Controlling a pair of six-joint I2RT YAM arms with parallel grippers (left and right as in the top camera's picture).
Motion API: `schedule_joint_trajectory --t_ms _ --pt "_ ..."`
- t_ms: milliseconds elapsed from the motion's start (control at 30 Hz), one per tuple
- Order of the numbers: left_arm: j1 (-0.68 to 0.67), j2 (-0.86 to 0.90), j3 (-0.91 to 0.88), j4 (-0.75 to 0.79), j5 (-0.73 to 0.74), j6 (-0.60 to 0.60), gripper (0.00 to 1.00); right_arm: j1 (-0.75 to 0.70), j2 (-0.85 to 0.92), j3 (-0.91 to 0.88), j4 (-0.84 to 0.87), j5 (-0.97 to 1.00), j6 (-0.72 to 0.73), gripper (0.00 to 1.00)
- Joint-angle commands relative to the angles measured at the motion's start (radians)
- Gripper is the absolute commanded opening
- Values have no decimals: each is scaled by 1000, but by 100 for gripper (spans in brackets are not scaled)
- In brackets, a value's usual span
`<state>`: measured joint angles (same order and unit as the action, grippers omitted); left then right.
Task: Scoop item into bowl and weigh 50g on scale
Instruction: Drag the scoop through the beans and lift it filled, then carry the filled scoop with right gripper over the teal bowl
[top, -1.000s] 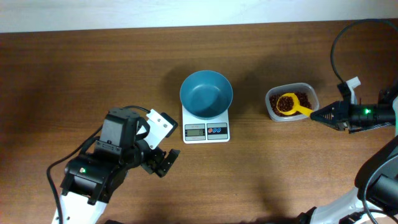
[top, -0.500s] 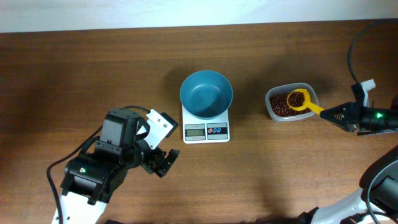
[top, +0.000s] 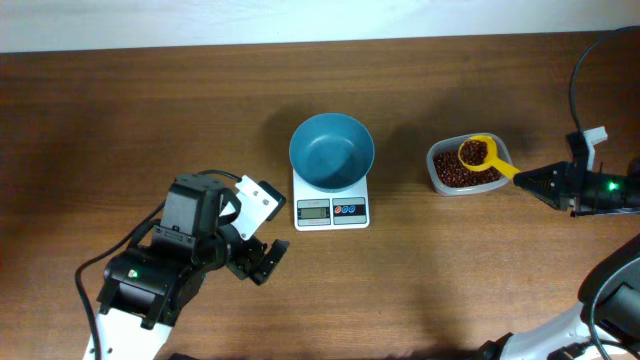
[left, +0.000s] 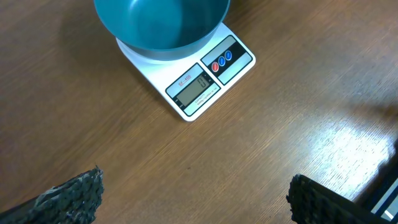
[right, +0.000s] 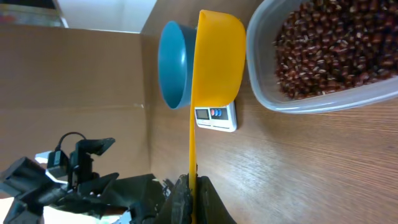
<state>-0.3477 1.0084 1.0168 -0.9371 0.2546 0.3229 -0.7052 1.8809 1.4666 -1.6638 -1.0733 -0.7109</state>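
Observation:
The teal bowl (top: 331, 150) sits empty on the white scale (top: 331, 210) at the table's middle. My right gripper (top: 535, 180) is shut on the handle of a yellow scoop (top: 475, 153). The scoop holds red-brown beans and hangs above the clear tub of beans (top: 455, 178). In the right wrist view the scoop (right: 217, 56) is seen edge-on from below between the bowl (right: 174, 65) and the beans (right: 336, 50), with the handle clamped in my fingers (right: 193, 193). My left gripper (top: 262, 262) is open and empty, left of and in front of the scale (left: 205, 81).
The clear plastic tub (right: 311, 106) stands to the right of the scale, with bare wood between them. A black cable (top: 578, 70) loops over the right arm at the far right. The table's back edge runs along the top of the overhead view.
My right gripper has drawn back to the right and lifted the scoop out of the beans. The scoop is now loaded over the tub's back part. The left arm has not moved.

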Motion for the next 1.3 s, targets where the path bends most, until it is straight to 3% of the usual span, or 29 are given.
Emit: schedule_joint_trajectory --t_ms 0,733,1033,1267 --pt "-3 0 2 2 14 19 99 33 5 -6 -9 -53 -52 4" --pt "-3 0 2 2 14 19 99 437 2 139 -19 -128 -27 4" --pt "-3 0 2 2 14 19 99 554 2 141 191 -112 154 4" --pt "-3 0 2 1 14 19 99 640 2 141 361 9 286 4"
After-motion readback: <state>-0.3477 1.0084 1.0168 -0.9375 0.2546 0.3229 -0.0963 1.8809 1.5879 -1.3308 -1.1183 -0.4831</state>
